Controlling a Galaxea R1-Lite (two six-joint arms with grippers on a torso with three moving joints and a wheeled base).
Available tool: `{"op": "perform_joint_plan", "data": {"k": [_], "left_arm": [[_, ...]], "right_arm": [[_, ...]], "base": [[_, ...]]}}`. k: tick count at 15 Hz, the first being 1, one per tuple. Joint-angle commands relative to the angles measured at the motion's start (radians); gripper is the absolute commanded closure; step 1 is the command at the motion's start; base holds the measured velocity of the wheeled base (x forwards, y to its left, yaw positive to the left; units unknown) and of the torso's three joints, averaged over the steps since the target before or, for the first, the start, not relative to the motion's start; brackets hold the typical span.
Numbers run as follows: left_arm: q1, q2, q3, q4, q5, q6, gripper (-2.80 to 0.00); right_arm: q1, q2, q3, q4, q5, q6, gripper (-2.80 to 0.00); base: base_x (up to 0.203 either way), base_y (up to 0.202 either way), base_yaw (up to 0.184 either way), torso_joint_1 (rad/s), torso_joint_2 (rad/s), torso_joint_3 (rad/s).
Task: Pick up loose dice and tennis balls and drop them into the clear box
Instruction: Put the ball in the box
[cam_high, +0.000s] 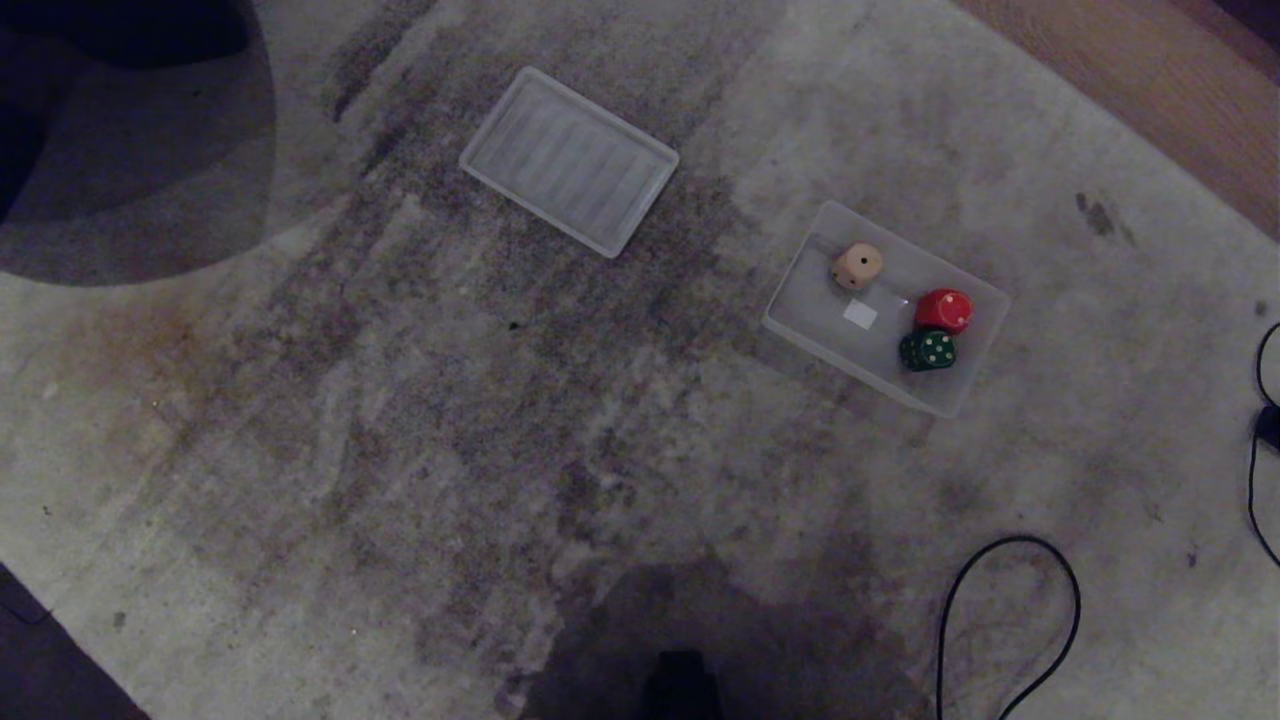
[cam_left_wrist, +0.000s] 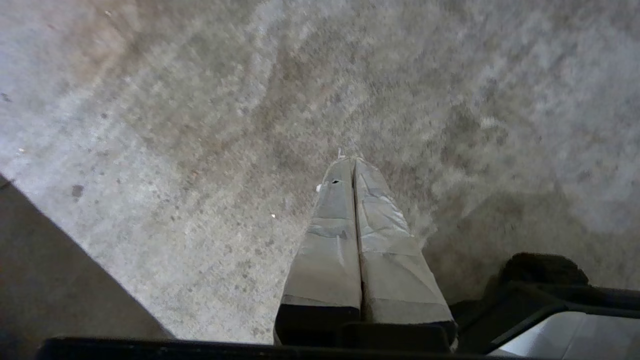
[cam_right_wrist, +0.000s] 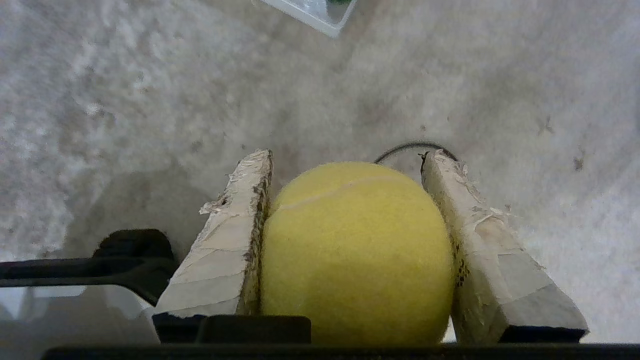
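Translucent plastic clear box (cam_high: 812, 316) on the carpet held beige, red and green dice. Right gripper (cam_right_wrist: 350, 200) jaws clamped a fuzzy yellow-green tennis ball (cam_right_wrist: 356, 250), not yet delivered; left gripper (cam_left_wrist: 352, 165) jaws were closed, empty.

clear box (cam_right_wrist: 320, 12) cropped, black cable (cam_high: 1262, 430) cut off

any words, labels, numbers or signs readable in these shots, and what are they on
No readable text in any view.
Pale sticker on the floor of the clear box: looks blank or too small to read.
Beige die: one dark pip on its top face.
Green die: pale pips, too small to count.
Red die: no pips to make out.
Tennis ball in the right gripper: only a seam, no brand showing.
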Motion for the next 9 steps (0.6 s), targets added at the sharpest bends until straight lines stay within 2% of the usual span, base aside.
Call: {"op": "perform_joint_plan", "data": {"k": [1,9], "left_arm": [[0.0,0.002,0.002,0.0,0.0,0.003,0.0],[0.0,0.002,0.002,0.0,0.0,0.001,0.0]], "right_arm": [[0.001,0.003,0.011,0.0,0.0,0.0,0.0],[0.001,0.003,0.011,0.0,0.0,0.0,0.0]], "base": [[0.0,0.0,0.0,-0.002,0.01,-0.177],[0.0,0.0,0.0,0.003,0.0,-0.195]]}}
